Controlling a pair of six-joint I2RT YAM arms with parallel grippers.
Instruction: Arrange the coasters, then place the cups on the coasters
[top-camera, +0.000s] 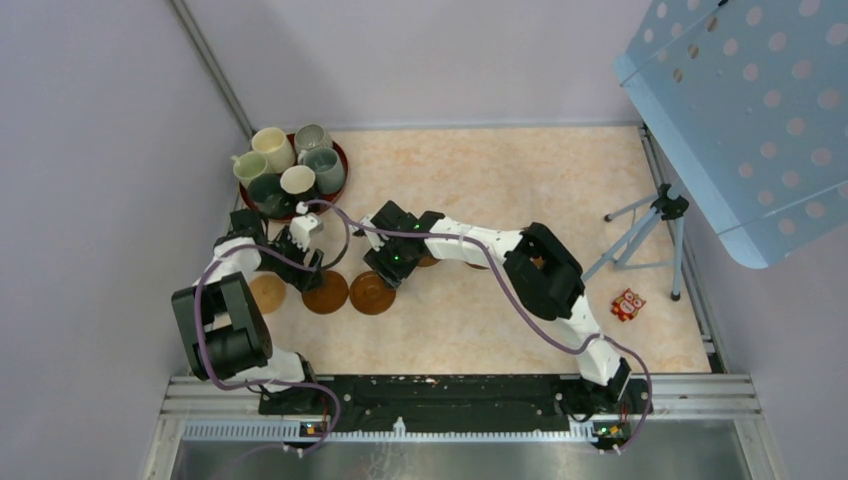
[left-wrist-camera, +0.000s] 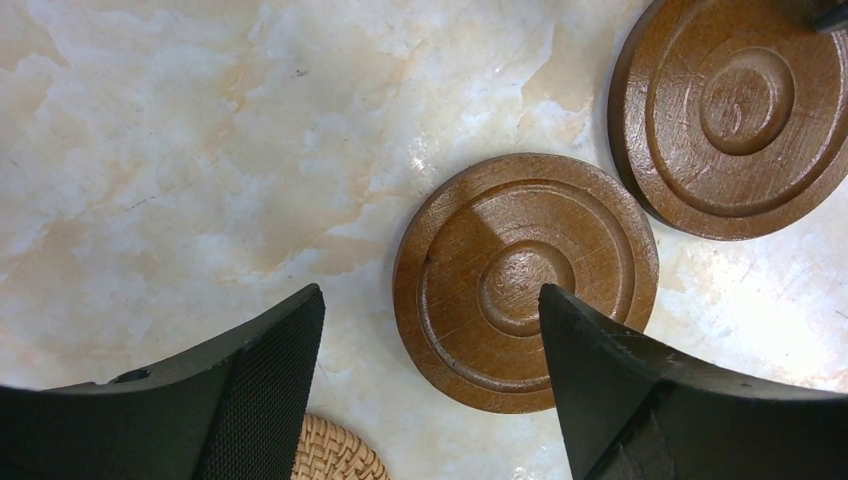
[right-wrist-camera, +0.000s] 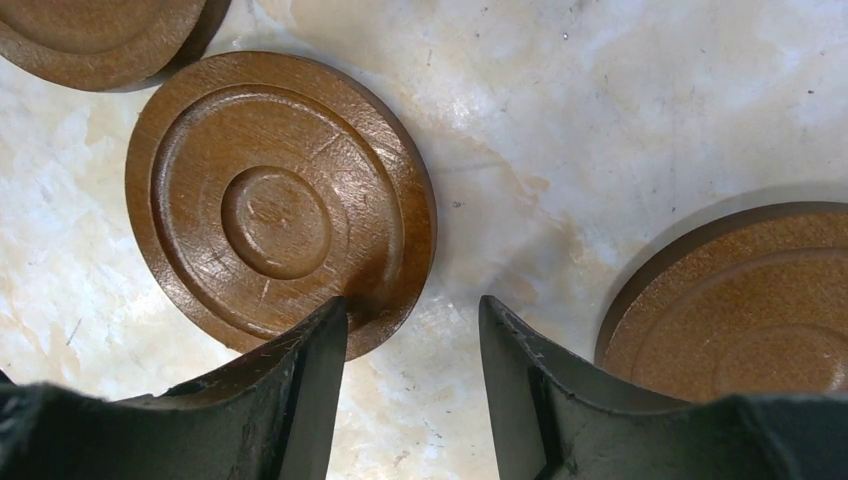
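Several cups (top-camera: 297, 180) stand crowded on the dark red tray (top-camera: 343, 158) at the back left. A tan woven coaster (top-camera: 267, 292) (left-wrist-camera: 335, 455) and two brown coasters (top-camera: 326, 292) (top-camera: 372, 292) lie in a row in front of it. More coasters (top-camera: 430, 262) are partly hidden under the right arm. My left gripper (top-camera: 308, 270) (left-wrist-camera: 430, 300) hangs open over the middle brown coaster (left-wrist-camera: 525, 280), its right finger overlapping that disc. My right gripper (top-camera: 385, 272) (right-wrist-camera: 412, 305) is open over bare table, its left fingertip at the rim of a brown coaster (right-wrist-camera: 280, 200); another coaster (right-wrist-camera: 740, 300) lies to its right.
A camera tripod (top-camera: 650, 225) stands at the right side of the table under a blue perforated panel (top-camera: 750, 120). A small red packet (top-camera: 628, 304) lies near the right front. Walls close in at the left and back, and a metal rail (top-camera: 460, 395) runs along the near edge.
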